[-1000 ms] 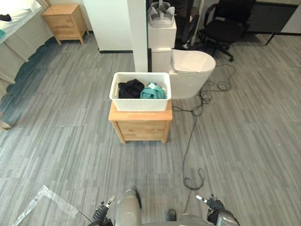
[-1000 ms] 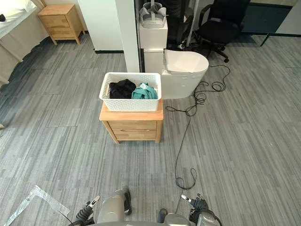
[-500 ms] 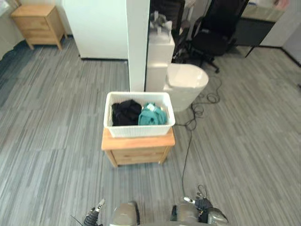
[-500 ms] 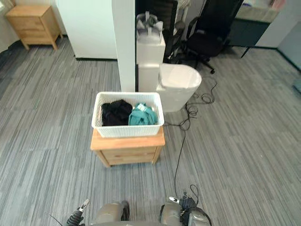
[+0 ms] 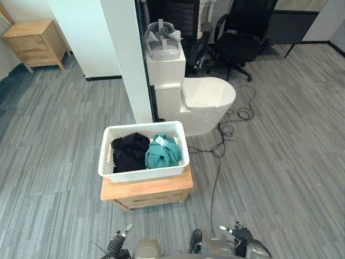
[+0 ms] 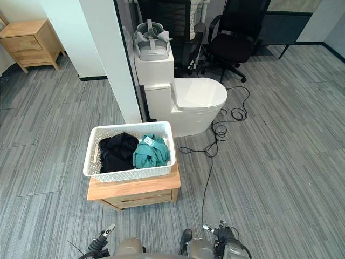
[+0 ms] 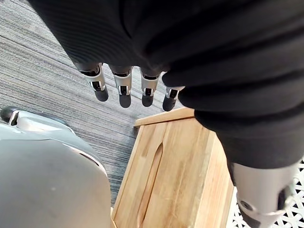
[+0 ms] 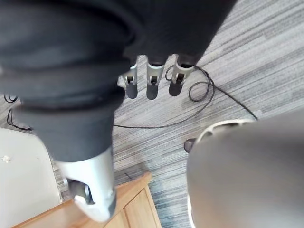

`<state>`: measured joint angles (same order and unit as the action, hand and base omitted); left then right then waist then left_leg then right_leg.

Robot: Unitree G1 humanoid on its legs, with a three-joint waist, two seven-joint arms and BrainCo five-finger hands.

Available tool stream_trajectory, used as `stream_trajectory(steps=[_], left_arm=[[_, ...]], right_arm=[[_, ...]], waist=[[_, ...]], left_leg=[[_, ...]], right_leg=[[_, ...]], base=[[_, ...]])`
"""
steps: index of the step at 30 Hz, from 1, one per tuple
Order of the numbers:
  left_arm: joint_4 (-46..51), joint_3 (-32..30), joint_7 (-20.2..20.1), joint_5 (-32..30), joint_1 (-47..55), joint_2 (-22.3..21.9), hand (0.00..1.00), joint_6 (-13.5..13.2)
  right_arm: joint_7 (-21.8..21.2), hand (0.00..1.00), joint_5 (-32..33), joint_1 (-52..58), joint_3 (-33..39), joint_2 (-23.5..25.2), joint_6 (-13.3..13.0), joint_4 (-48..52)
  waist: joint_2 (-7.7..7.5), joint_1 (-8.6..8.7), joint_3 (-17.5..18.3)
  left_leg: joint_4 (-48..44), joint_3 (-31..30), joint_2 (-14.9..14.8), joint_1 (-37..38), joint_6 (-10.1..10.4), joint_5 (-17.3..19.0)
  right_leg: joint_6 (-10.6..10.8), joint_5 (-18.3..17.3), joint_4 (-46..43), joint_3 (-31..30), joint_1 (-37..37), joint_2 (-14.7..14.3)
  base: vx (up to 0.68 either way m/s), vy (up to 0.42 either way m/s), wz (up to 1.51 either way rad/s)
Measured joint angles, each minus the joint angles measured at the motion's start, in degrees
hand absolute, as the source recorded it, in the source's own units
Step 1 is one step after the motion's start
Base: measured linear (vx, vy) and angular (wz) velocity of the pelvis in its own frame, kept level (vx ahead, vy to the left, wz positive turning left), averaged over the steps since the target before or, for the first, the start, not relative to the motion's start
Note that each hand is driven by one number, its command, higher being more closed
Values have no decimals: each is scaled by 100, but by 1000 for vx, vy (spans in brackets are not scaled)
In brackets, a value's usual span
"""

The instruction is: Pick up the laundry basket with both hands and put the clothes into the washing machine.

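Left hand (image 7: 123, 85): low at the near edge of the head views, fingers (image 7: 147, 90) straight and apart, holding nothing; it hangs over the floor (image 5: 280, 151), well short of the basket.
Right hand (image 8: 152, 84): low on the opposite side, fingers straight and relaxed, likewise empty, above grey floor planks.
Wooden cabinet (image 5: 145, 191): a small drawer unit directly ahead of both hands; the left wrist view shows its front and side close by.
Laundry basket (image 5: 143, 174): white, lattice-walled, resting on top of the wooden cabinet with its left end overhanging the edge; neither hand touches it.
Clothes: a black garment (image 5: 128, 151) fills the basket's left half and a teal garment (image 5: 161, 152) the right half, the two touching in the middle.
Toilet (image 5: 207, 102): white, lid closed, just behind the basket and to its right.
Headset (image 5: 161, 40): grey-white, lying on the toilet's tank.
Background: a white pillar (image 5: 126, 59) left of the tank, a black office chair (image 5: 240, 40) behind the toilet, a second wooden cabinet (image 5: 29, 40) at far left.
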<state>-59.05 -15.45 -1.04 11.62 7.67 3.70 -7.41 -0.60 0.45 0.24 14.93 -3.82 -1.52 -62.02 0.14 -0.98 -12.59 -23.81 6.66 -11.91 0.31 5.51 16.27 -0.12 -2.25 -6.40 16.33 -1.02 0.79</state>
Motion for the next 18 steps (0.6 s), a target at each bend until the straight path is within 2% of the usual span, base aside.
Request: stream_trajectory(steps=[1,2,3,7,9,13,14,15,17,18], left_arm=[[-1,0,3,-2,9,-1,0,2],[-20,10,4,-8,47,-32,0,9],[-99,4,11,-5,46,-6,0,10],[-203,17,20,-5,-9,101,0,4],[-201,5,23,1,2,101,0,-6],[-120,-286,120,18,116,90,0,10],[78,-525,166,12,227,78,0,32],[391,-794,233,12,352,38,0,71],[1959,-1593,395,146,864,-234,0,128],[2449,-1816,440,190,978,-334,0,137]], right_arm=[[43,0,-7,-2,2,-23,10,-24],[60,0,-6,-1,2,-65,14,-42],[68,0,8,17,5,-60,13,-55],[135,0,243,138,2,38,-37,-2],[186,0,471,182,4,88,-42,230],[396,0,683,385,149,106,-48,1526],[449,0,681,448,275,103,-49,2110],[496,0,675,522,347,101,-54,2615],[601,0,609,742,489,98,-102,4021],[601,0,578,780,549,110,-119,4359]], waist=[[47,-7,31],[74,-2,49],[39,-16,123],[-81,8,283],[-83,5,287],[-7,13,325],[16,8,337],[25,5,344],[33,-3,397],[37,-12,410]], left_leg=[[287,-35,6,13,27,-26],[854,-48,12,55,192,-365],[1007,40,87,179,142,-449],[1124,142,309,311,122,-454],[1210,195,409,411,110,-461],[1362,343,492,486,72,-485],[1395,397,492,524,71,-486],[1401,445,488,543,71,-486],[1520,448,492,501,-2,-535],[1551,443,489,484,-8,-538]], right_leg=[[24,15,23,-21,2,10],[79,42,64,-77,15,-10],[163,98,117,-219,3,38],[271,215,396,-284,-108,158],[311,241,479,-333,-174,221],[350,295,589,-469,-155,266],[348,300,602,-521,-155,260],[347,302,606,-560,-154,254],[347,302,611,-578,-74,260],[345,304,619,-577,-43,266]], base=[[73,72,-19],[88,130,-37],[105,139,-36],[125,136,-12],[116,102,-13],[42,53,-17],[43,15,-19],[23,10,-21],[-10,-2,-9],[0,0,0]])
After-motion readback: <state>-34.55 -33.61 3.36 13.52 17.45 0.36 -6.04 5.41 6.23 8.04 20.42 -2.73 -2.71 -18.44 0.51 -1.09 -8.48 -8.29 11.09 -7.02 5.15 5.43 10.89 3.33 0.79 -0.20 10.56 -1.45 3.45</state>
